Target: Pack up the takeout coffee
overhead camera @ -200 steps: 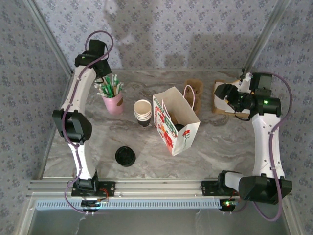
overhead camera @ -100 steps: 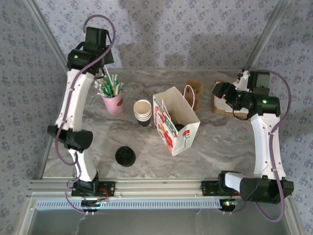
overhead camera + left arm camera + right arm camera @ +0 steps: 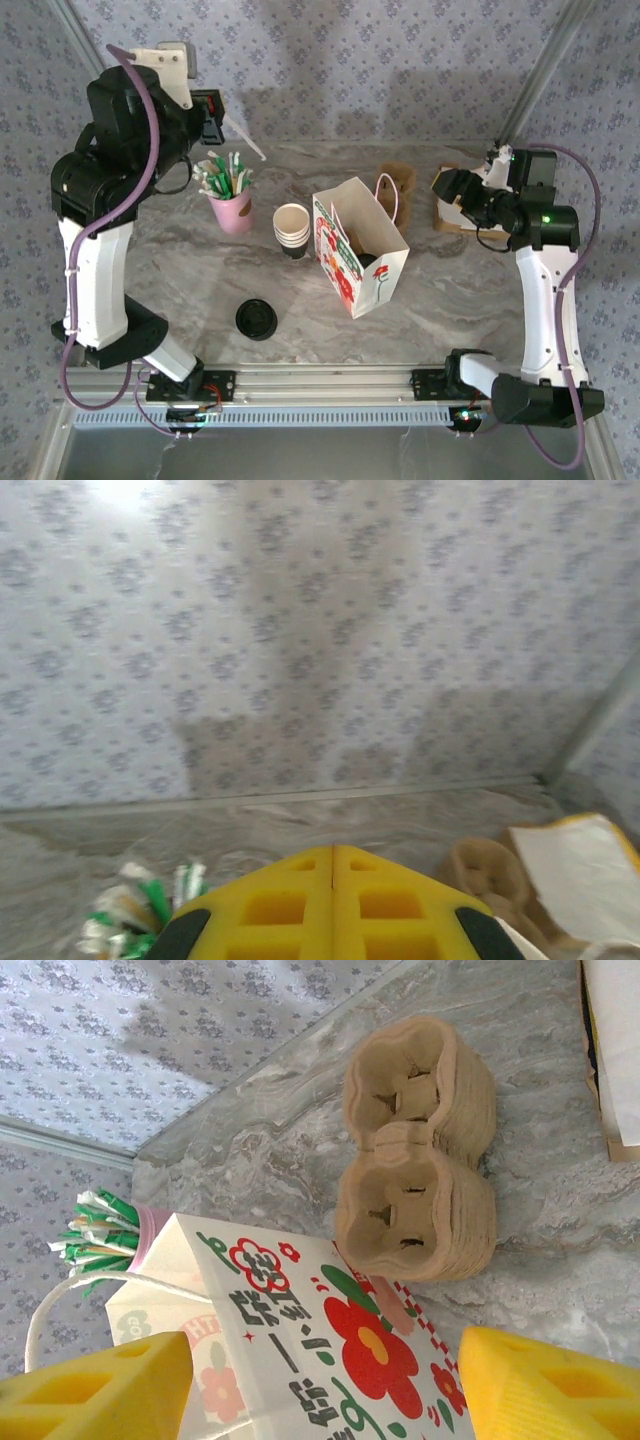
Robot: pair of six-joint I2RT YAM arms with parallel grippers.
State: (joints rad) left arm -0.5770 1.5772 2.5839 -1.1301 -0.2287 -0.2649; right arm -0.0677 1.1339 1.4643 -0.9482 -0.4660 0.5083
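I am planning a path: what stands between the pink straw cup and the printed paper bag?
In the top view, a stack of lidless cream cups stands between the pink straw cup and the paper bag.

The takeout coffee (image 3: 256, 319) stands inside the paper bag; a small pile of black lids lies on the marble desk (image 3: 460, 295), in my left half and toward the near edge, outside the paper bag (image 3: 375, 285). From above I mostly see its round black top lid with faint concentric rings. The lid hides nearly all of what is beneath, so I cannot make out whether there is a cup with a cream wall there. It sits alone and touches nothing, with the stack of lidless cups (image 3: 291, 232) behind it and the bag off to its right.
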